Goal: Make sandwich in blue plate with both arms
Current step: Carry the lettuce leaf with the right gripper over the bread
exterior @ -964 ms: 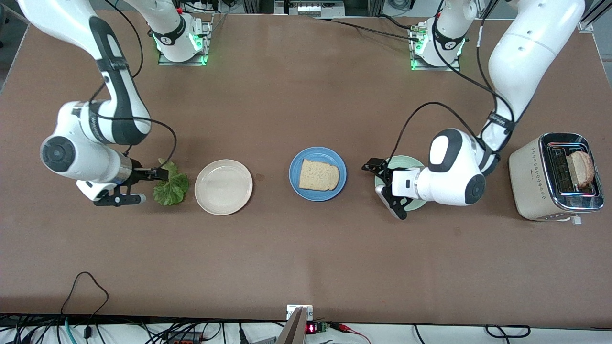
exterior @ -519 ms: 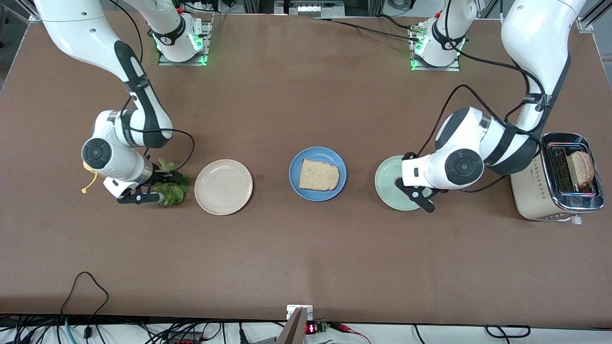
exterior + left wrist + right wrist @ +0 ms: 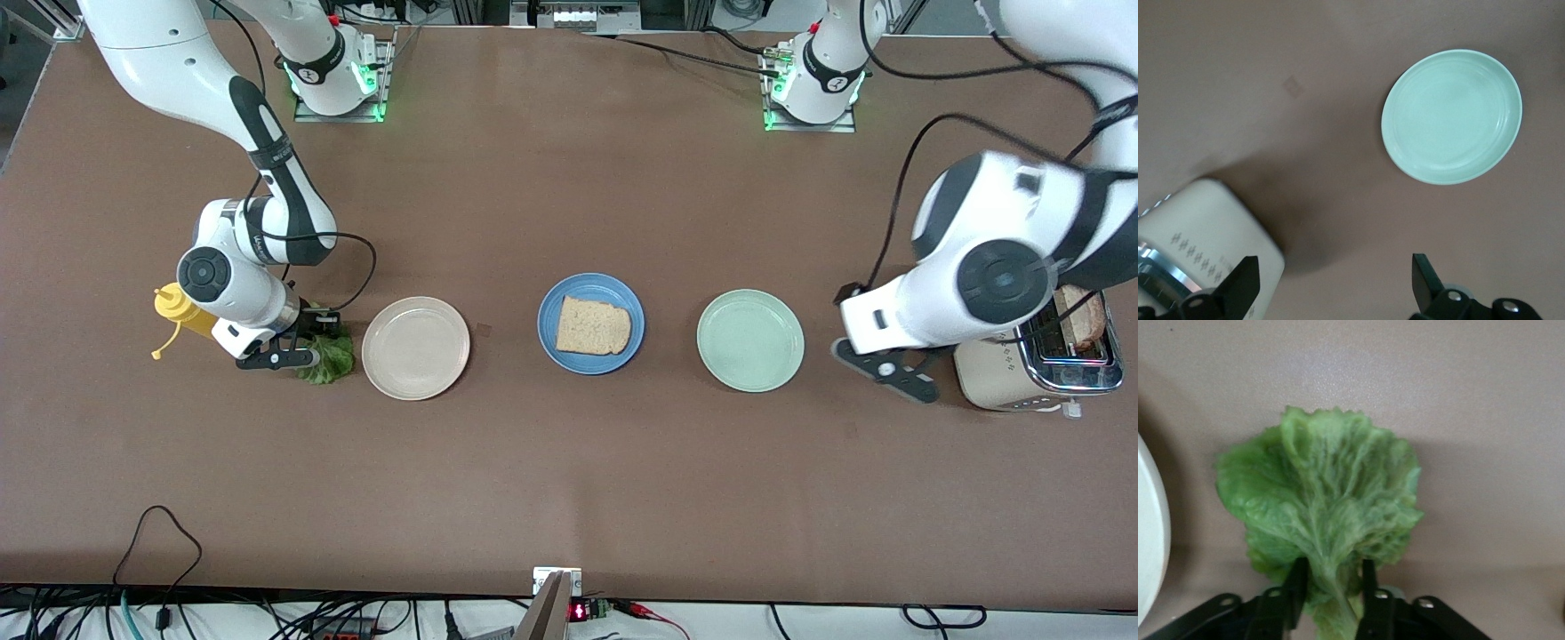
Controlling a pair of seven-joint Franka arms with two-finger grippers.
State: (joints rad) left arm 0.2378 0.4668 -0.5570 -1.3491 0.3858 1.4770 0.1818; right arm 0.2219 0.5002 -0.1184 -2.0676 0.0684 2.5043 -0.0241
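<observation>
The blue plate (image 3: 548,307) lies mid-table with one bread slice (image 3: 593,325) on it. A second slice (image 3: 1082,313) stands in the toaster (image 3: 987,369) at the left arm's end. The green lettuce leaf (image 3: 331,360) lies on the table beside the cream plate (image 3: 415,348), toward the right arm's end. My right gripper (image 3: 300,342) is low at the leaf. In the right wrist view its fingers (image 3: 1296,590) are closing around the stem of the leaf (image 3: 1321,500). My left gripper (image 3: 885,369) hangs open and empty between the mint plate (image 3: 750,340) and the toaster; its own view shows it (image 3: 1333,273) over bare table.
A yellow squeeze bottle (image 3: 182,311) lies beside the right arm's wrist, toward the table's end. The mint plate (image 3: 1451,117) and the toaster's corner (image 3: 1201,230) show in the left wrist view. Cables trail from both arms.
My left gripper has swung off the mint plate toward the toaster. My right gripper has slid in along the lettuce toward the cream plate, uncovering the yellow bottle.
</observation>
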